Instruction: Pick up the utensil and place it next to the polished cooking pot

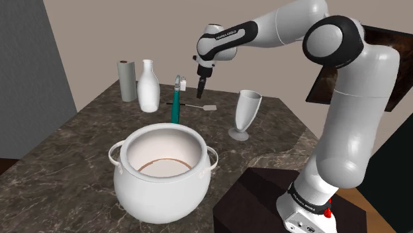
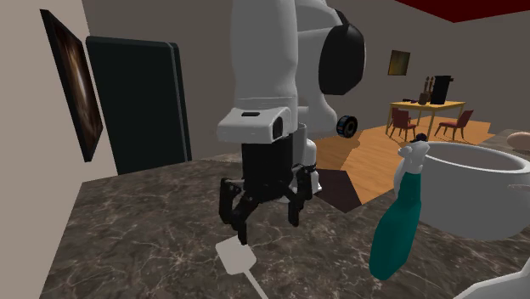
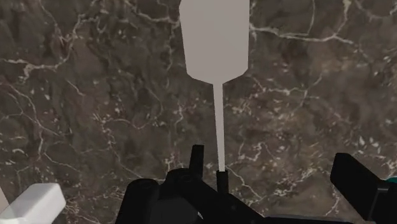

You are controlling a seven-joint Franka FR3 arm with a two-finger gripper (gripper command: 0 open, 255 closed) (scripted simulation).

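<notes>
The utensil is a pale grey spatula (image 1: 199, 106) lying flat on the dark marble counter (image 1: 79, 142), behind the big white round pot (image 1: 162, 171). My black gripper (image 1: 200, 86) hangs open a little above the spatula's handle and touches nothing. In the second exterior view the gripper (image 2: 267, 226) hovers over the spatula's handle, with the pot (image 2: 476, 191) off to the right. Through the wrist camera the spatula's blade (image 3: 215, 38) and thin handle (image 3: 218, 127) run away from the gripper (image 3: 273, 177), with the handle close to one finger.
A teal spray bottle (image 1: 175, 102) stands between the pot and the spatula. A white bottle (image 1: 147, 86) and a grey roll (image 1: 126, 81) stand at the counter's back left. A pale goblet (image 1: 244, 114) stands to the spatula's right, near the counter edge.
</notes>
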